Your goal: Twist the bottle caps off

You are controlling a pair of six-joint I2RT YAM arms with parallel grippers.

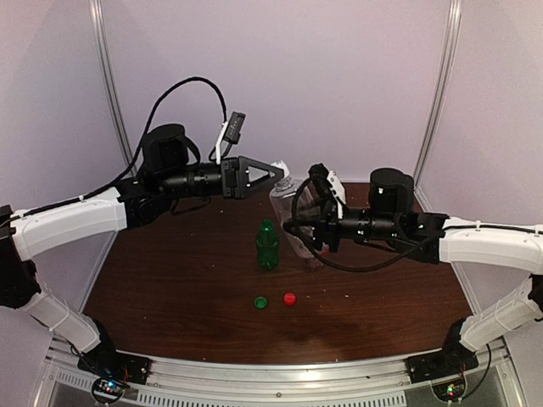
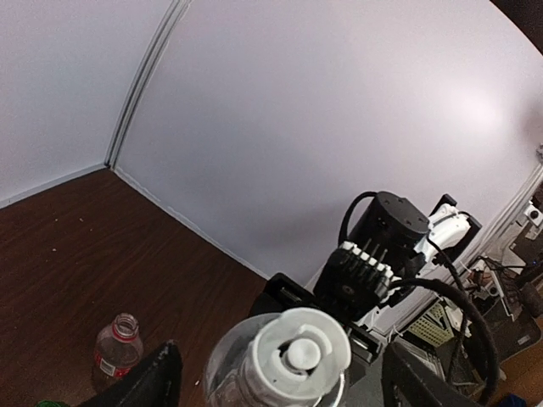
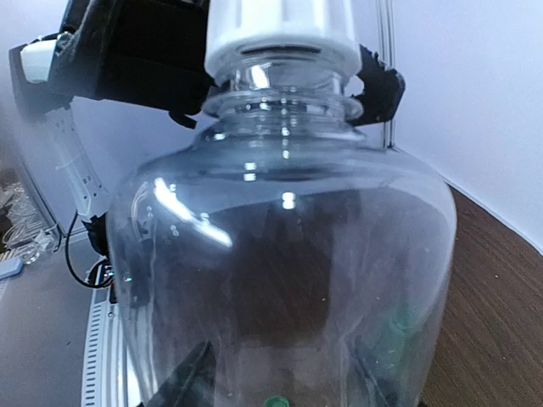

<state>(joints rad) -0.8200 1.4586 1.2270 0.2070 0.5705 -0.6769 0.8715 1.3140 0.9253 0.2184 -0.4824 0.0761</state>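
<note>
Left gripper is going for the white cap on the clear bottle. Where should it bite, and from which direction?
Grip the white cap on its round side wall, coming in along the neck axis from the top end. The left wrist view faces the cap end-on, with the open left gripper straddling it. The right gripper holds the clear bottle by its body, so the cap stands free.

Between the left gripper's (image 1: 278, 173) matt black fingers (image 2: 157, 381), the white cap (image 2: 293, 352) is ribbed, dull plastic. The clear bottle (image 3: 280, 254) in the right gripper (image 1: 305, 222) is glossy plastic with bright glints. Below both, the table (image 1: 170, 288) looks like dark, smooth wood grain.
</note>
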